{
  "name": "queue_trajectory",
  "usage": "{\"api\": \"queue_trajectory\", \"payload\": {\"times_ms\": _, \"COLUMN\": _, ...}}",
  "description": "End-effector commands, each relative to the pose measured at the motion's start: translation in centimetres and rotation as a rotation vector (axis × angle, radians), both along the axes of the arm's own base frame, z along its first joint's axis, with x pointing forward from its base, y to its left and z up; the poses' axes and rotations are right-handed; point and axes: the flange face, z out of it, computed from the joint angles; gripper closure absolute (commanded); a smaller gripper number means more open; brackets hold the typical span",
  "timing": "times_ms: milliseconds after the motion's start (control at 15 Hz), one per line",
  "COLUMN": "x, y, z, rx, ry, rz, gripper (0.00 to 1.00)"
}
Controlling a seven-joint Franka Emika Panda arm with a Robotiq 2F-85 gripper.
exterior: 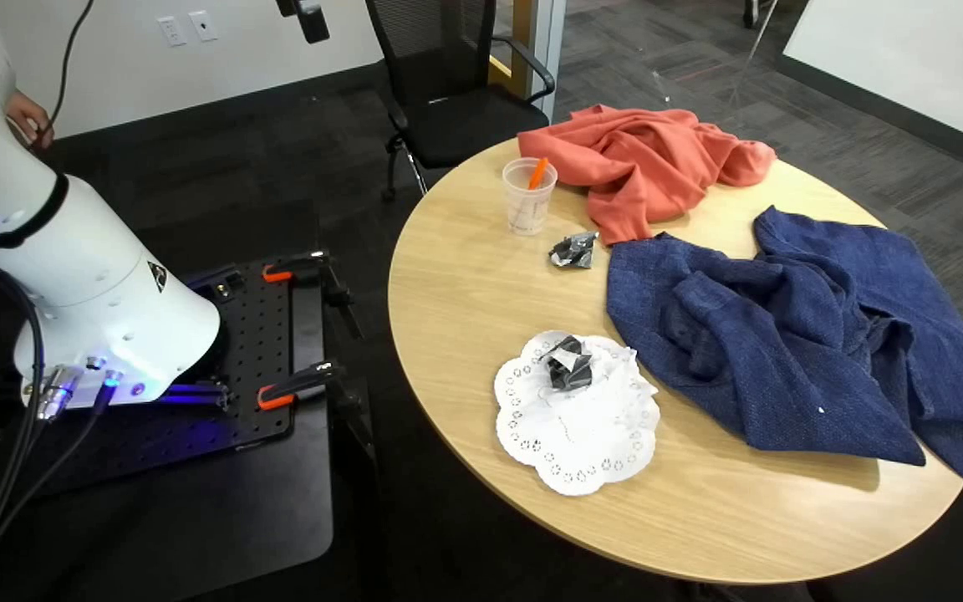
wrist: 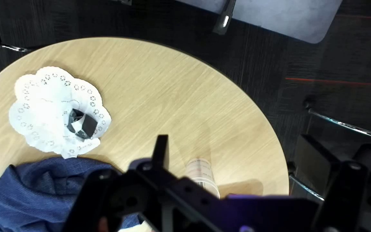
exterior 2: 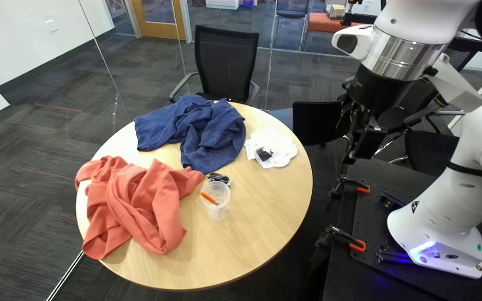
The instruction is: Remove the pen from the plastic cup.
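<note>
The clear plastic cup [exterior: 527,211] stands upright on the round wooden table in both exterior views [exterior 2: 217,211]. The pen [exterior: 537,173], with an orange end, leans inside the cup and shows at its rim [exterior 2: 209,198]. In the wrist view the cup [wrist: 199,169] is partly hidden behind the gripper's left finger linkage, and the pen's orange end is hidden. My gripper [wrist: 240,149] is open and empty, its fingers wide apart. In an exterior view the gripper [exterior 2: 360,144] hangs in the air beside the table, between table and robot base, well away from the cup.
A red cloth [exterior: 644,159] lies close beside the cup. A crumpled dark wrapper [exterior: 573,250] lies near it. A blue cloth [exterior: 782,334] covers part of the table [exterior: 465,309]. A white doily [exterior: 598,451] holds another dark wrapper [exterior: 569,365]. Chairs [exterior 2: 226,62] stand around.
</note>
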Motion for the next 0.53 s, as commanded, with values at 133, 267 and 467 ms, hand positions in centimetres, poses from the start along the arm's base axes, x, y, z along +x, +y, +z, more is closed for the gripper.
{"api": "queue_trajectory", "payload": {"times_ms": 133, "x": 1.3, "y": 0.2, "z": 0.4, "rx": -0.010, "ry": -0.006, "rz": 0.012, "gripper": 0.00}}
{"api": "queue_trajectory", "payload": {"times_ms": 267, "x": 2.5, "y": 0.7, "z": 0.6, "rx": -0.022, "ry": -0.017, "rz": 0.023, "gripper": 0.00}}
{"api": "queue_trajectory", "payload": {"times_ms": 467, "x": 4.8, "y": 1.5, "z": 0.6, "rx": -0.027, "ry": -0.045, "rz": 0.036, "gripper": 0.00}}
